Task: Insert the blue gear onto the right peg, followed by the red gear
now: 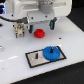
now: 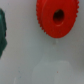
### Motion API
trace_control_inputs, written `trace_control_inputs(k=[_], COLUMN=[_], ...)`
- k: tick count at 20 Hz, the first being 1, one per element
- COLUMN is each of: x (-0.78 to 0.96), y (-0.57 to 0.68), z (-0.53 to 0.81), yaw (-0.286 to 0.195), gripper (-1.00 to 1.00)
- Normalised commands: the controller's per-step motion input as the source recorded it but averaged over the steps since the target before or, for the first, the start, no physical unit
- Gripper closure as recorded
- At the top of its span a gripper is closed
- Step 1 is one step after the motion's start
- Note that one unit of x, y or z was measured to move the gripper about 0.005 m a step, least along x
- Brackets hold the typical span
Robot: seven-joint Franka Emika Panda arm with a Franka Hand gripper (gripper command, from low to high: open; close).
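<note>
While the blue gear [image 1: 49, 52] is seated on the plate [image 1: 35, 59], the red gear [image 1: 39, 33] is left loose on the surface [image 1: 70, 45].

Because the blue gear appears already set over the peg, the claw [image 1: 41, 23] is held just above the red one, apparently for pickup; whether its fingers are spread cannot be told. The red gear [image 2: 57, 18] is seen as a toothed bright disc with a dark centre hole.

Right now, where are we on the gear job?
Done, it seems: blue gear sits on the grey plate, apparently over the right peg, which is hidden. In hand: gripper hovers above the red gear, holding nothing. Left: grasp red, stack it on the peg.
</note>
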Motion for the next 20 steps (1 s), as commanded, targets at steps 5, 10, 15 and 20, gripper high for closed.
trace_control_inputs(k=[5,10,15,20], x=[0.02,0.00,-0.05,-0.11], y=[-0.12,-0.12,-0.08,-0.01], z=[-0.09,-0.06,-0.16,-0.26], yaw=[0.000,0.000,0.000,0.000], gripper=[-1.00,-1.00,-1.00,-1.00])
